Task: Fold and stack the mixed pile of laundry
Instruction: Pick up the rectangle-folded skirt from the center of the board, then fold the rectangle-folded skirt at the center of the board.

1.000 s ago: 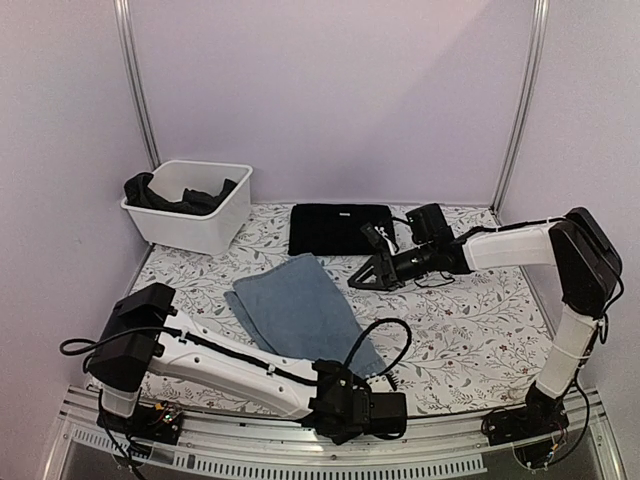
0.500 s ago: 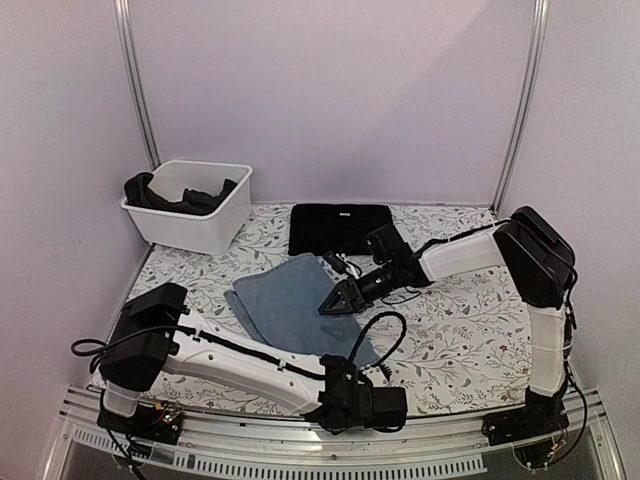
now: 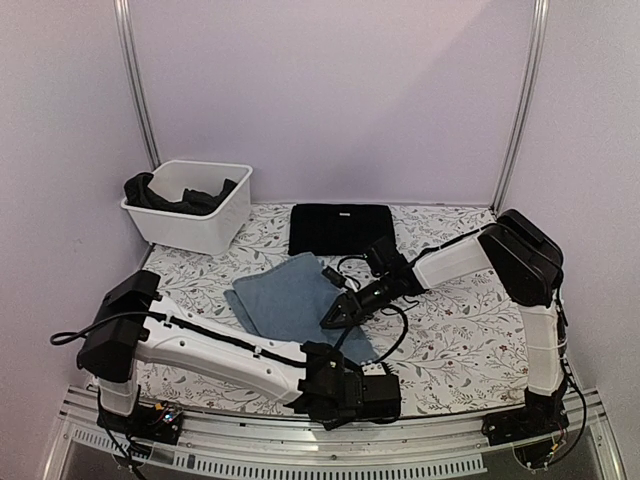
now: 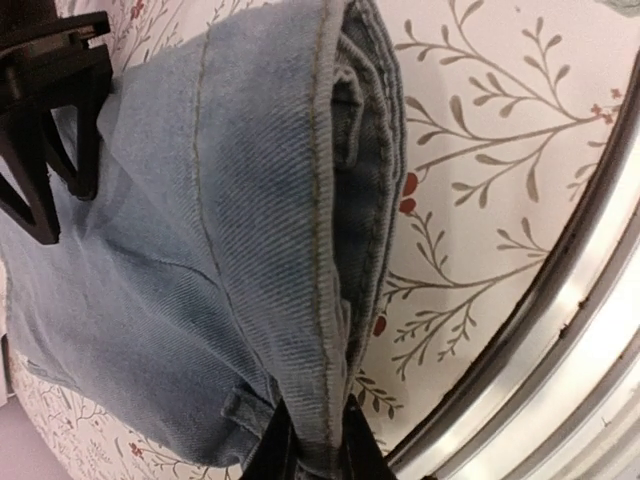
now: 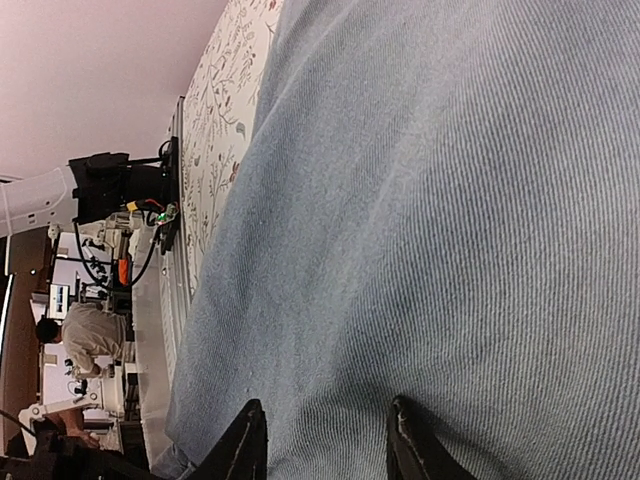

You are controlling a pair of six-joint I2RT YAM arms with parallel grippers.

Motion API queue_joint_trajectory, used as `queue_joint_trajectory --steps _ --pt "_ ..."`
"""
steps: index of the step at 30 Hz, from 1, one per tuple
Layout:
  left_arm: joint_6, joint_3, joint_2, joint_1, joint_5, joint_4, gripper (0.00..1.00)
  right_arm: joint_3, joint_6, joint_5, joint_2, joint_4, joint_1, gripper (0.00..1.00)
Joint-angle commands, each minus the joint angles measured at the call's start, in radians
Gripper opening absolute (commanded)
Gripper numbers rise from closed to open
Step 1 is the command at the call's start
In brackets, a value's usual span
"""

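Light blue denim jeans (image 3: 295, 305) lie folded in a long strip across the floral table. At their near end my left gripper (image 3: 378, 372) is shut on the folded hem; in the left wrist view its tips (image 4: 315, 452) pinch the jeans (image 4: 230, 230) at the seam. My right gripper (image 3: 336, 318) stands open on the jeans' right edge, and in the right wrist view its tips (image 5: 325, 440) rest spread on the denim (image 5: 450, 200). A folded black cloth (image 3: 340, 228) lies flat at the back. Other dark clothes (image 3: 172, 195) hang in the bin.
The white plastic bin (image 3: 215, 222) stands at the back left corner. A metal rail (image 4: 560, 350) runs along the table's near edge, close to the left gripper. Wall posts stand at both back corners. The right arm's cable (image 3: 398, 330) loops over the table beside the jeans.
The left gripper has shut on the jeans' near hem. The right gripper has swung from beside the black cloth leftward and nearer, onto the jeans.
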Motion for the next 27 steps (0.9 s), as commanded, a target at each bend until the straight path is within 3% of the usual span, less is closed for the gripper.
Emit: queue_joint_trajectory --steps 1,7,13,22,27 --pt "0.074 -0.043 -0.165 -0.011 0.210 0.094 0.00 -0.091 -0.046 0.031 -0.014 -0.073 0.012 0.41" --pt "0.095 -0.078 -0.323 0.030 0.429 0.151 0.00 -0.129 -0.092 0.010 -0.185 -0.107 -0.003 0.49" --pt "0.132 -0.165 -0.468 0.178 0.595 0.223 0.00 0.061 -0.119 0.047 -0.192 -0.165 -0.054 0.53" --pt "0.152 -0.290 -0.591 0.433 0.643 0.301 0.02 0.506 -0.136 0.039 0.133 -0.237 -0.074 0.56" --pt "0.191 -0.317 -0.604 0.578 0.644 0.306 0.07 0.614 -0.124 0.040 0.292 -0.251 -0.073 0.56"
